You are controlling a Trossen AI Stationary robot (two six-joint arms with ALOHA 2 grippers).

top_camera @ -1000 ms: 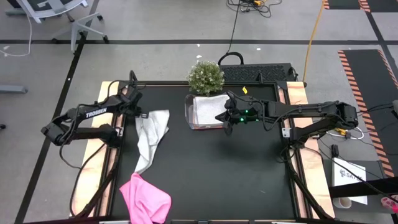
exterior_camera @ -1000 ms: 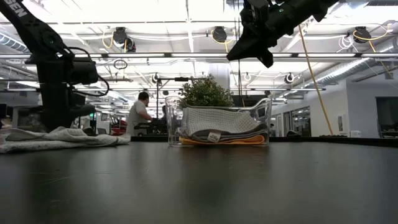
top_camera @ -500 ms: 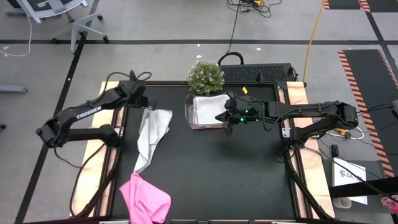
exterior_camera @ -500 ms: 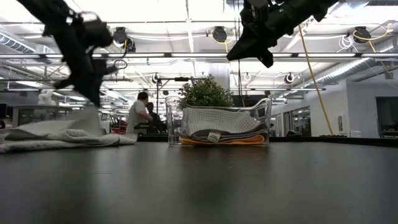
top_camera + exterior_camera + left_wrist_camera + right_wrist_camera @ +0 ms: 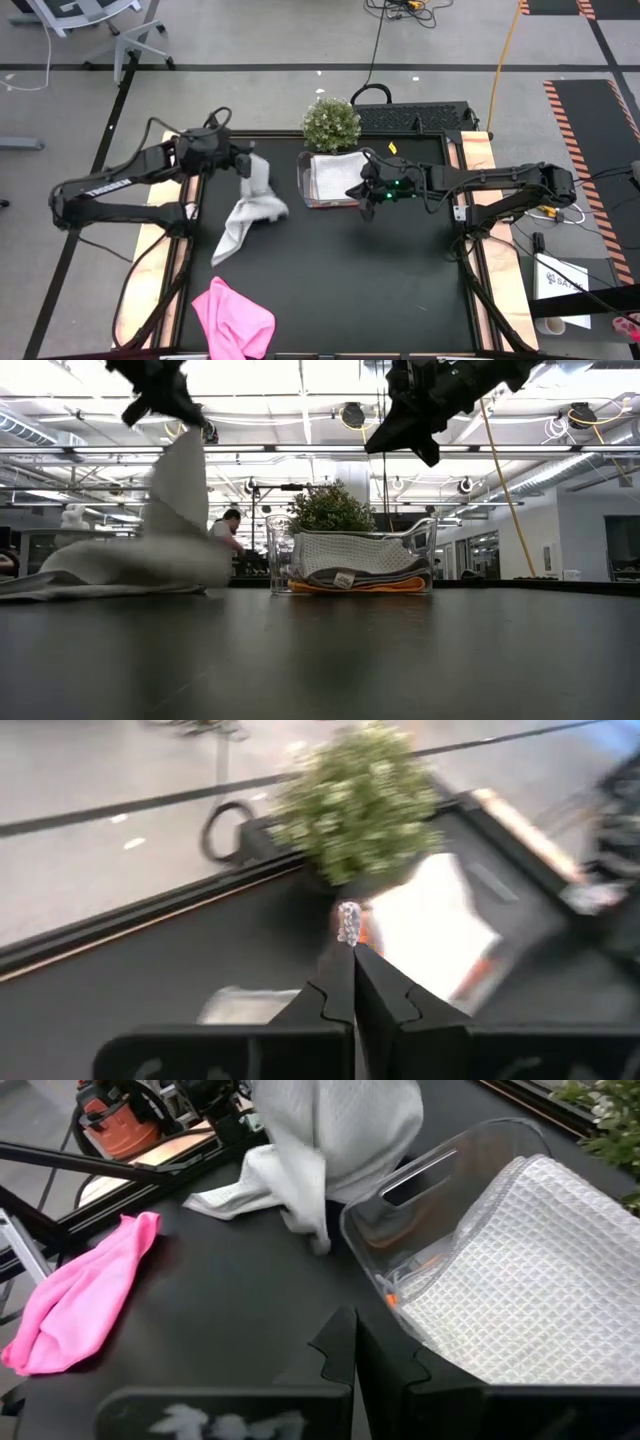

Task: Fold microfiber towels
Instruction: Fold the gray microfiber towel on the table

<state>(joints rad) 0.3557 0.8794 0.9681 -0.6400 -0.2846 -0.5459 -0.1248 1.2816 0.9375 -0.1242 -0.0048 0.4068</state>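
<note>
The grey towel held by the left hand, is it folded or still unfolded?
Unfolded. The left hand lifts one end of the grey towel; the rest hangs rumpled down to the table.

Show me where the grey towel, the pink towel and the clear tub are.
grey towel [image 5: 243, 212]: high view, middle of the hanging cloth.
pink towel [image 5: 233, 318]: high view, centre of the crumpled cloth.
clear tub [image 5: 277, 555]: low view, its left wall.

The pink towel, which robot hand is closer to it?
Left. The left gripper is shut on the grey towel, up the table from the pink towel. The right gripper hangs farther off, at the clear tub.
</note>
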